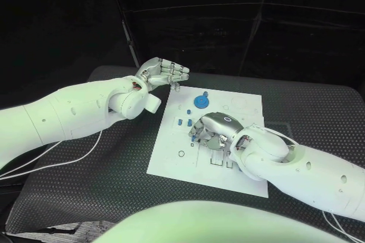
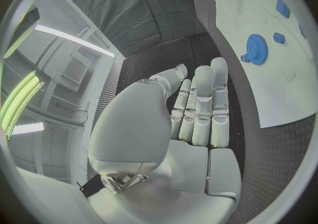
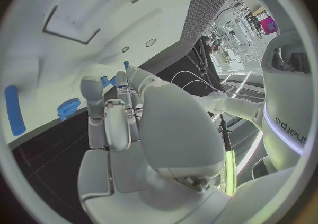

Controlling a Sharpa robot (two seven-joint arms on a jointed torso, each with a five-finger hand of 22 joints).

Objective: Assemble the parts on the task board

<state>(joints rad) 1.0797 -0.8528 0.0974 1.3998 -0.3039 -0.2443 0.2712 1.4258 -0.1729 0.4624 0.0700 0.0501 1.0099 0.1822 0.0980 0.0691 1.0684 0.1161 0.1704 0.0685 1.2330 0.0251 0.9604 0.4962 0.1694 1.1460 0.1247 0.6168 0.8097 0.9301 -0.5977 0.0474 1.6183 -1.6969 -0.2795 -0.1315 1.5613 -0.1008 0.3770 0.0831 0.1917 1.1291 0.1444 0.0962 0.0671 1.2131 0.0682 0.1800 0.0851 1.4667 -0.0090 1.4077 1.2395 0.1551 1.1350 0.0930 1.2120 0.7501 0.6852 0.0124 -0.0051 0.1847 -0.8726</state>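
Board: the white board (image 1: 243, 108) is a flat rectangle lying a little askew in the middle of the black table (image 1: 319, 111), with faint outlines, small holes and shallow sunken shapes on its face.
Gear: a round blue gear (image 1: 201, 101) with a toothed rim sits on the far part of the board, near the left hand; the left wrist view shows it (image 2: 256, 50) with a smaller toothed hub beside it.
Small parts: a few small blue pieces (image 1: 185, 122) lie on the board just beside the right hand's fingers, and another tiny one (image 1: 189, 112) lies between them and the gear. The left wrist view shows a short blue block (image 2: 283, 7) and a small round piece (image 2: 279, 37) near the gear. The right wrist view shows a long blue bar (image 3: 13, 110) lying near the board's edge.
Left hand: the left hand (image 1: 161, 73) hangs above the table at the board's far left corner, fingers held out nearly straight; in its wrist view the fingers (image 2: 202, 107) lie side by side, pressed together, with nothing in them.
Right hand: the right hand (image 1: 217, 129) rests palm down over the middle of the board, fingers bent towards the small blue pieces. Whether the fingertips (image 3: 93, 88) pinch a piece I cannot tell; blue shows right at them in the wrist view.
Cables: white cables (image 1: 46, 156) trail over the table under the left arm.
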